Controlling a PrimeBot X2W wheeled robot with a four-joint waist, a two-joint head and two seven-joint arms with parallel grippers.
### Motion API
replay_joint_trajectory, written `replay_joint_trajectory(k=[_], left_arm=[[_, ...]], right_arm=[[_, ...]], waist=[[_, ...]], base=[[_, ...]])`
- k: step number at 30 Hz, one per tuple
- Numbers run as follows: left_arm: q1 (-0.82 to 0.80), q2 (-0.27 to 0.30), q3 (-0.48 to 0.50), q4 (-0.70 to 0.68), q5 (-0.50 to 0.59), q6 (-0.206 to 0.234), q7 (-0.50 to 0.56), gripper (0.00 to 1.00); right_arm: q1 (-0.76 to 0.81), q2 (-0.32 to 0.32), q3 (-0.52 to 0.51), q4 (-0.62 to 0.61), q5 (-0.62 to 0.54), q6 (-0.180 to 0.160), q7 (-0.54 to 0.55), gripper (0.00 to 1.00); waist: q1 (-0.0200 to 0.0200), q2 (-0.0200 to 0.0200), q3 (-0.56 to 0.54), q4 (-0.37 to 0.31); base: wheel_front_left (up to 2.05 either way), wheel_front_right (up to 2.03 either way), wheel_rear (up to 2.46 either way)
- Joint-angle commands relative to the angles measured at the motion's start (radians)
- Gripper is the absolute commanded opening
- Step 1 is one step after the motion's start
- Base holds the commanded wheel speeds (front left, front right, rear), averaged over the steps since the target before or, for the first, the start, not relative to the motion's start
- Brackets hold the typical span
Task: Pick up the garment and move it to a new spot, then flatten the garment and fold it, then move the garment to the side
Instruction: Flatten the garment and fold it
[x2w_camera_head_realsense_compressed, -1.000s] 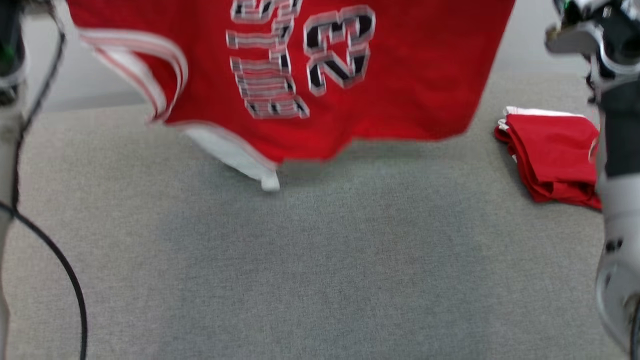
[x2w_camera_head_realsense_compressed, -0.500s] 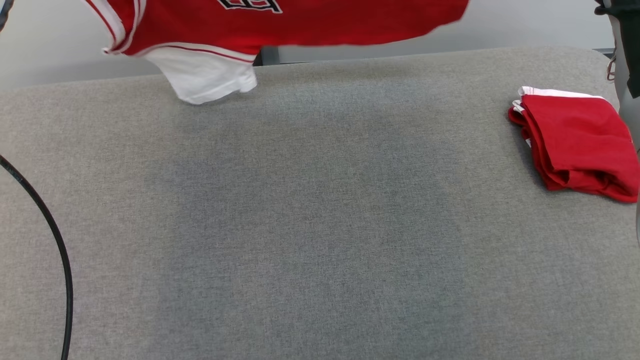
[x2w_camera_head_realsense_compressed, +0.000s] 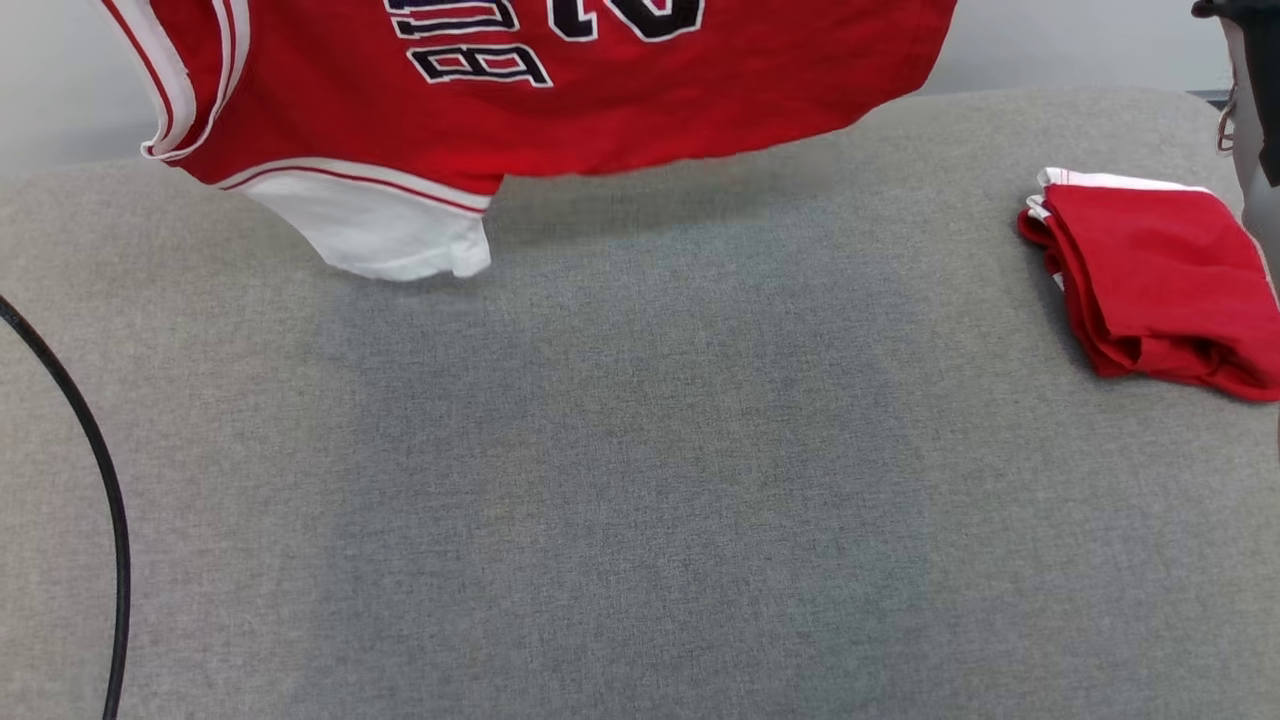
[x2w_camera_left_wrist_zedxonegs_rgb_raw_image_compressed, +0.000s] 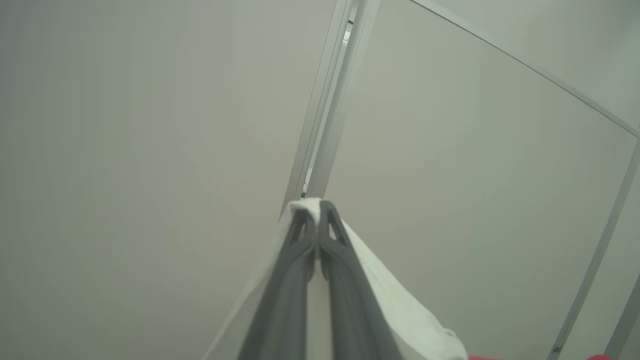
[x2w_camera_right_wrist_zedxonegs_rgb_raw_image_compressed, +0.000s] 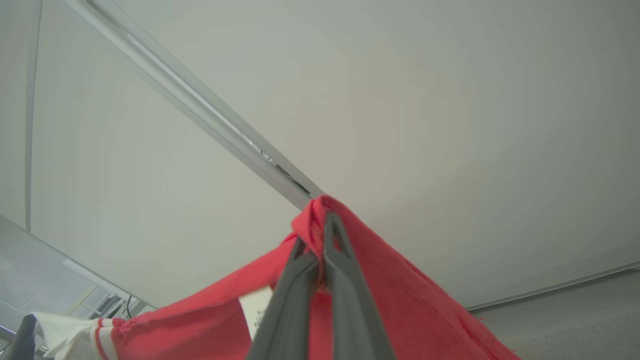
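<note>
Evidently left fingers (x2w_camera_left_wrist_zedxonegs_rgb_raw_image_compressed: 292, 280) and right fingers (x2w_camera_right_wrist_zedxonegs_rgb_raw_image_compressed: 350, 300) clench the red-and-white lettered jersey (x2w_camera_head_realsense_compressed: 600, 110), spread above the grey fabric desk (x2w_camera_head_realsense_compressed: 640, 480) for flattening.

Grey woven fabric surface (x2w_camera_head_realsense_compressed: 640, 480) spread wide before me, darker shaded patch across its middle, plain pale wall (x2w_camera_head_realsense_compressed: 1050, 45) behind it, pale wall panels joined by a metal strip (x2w_camera_left_wrist_zedxonegs_rgb_raw_image_compressed: 325, 100), soft even light

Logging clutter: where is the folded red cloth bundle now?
In the head view, the folded red cloth bundle lies at the right of the grey fabric surface, apart from the hanging red jersey.
</note>
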Motion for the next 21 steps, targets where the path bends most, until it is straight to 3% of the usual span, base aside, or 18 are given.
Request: replay_joint_trajectory(k=[1,9,21], left_arm=[[-0.013,0.0,-0.002,0.006,0.006,-0.005,-0.006,0.0],[-0.079,-0.001,-0.007,0.041,0.033,0.001,-0.056,0.0],[-0.221,-0.022,-0.027,0.048,0.095,-0.048,-0.231,0.0]], right_arm=[[-0.011,-0.002,0.002,0.003,0.005,0.0,-0.01,0.0],[-0.035,-0.002,0.017,0.003,-0.016,0.0,-0.069,0.0],[-0.108,-0.003,0.038,0.003,-0.021,0.0,-0.283,0.0]], waist=[[0.0,0.0,0.013,0.001],[0.0,0.0,0.099,0.002],[0.0,0.0,0.241,0.015]], base=[[0.0,0.0,0.0],[0.0,0.0,0.0],[0.0,0.0,0.0]])
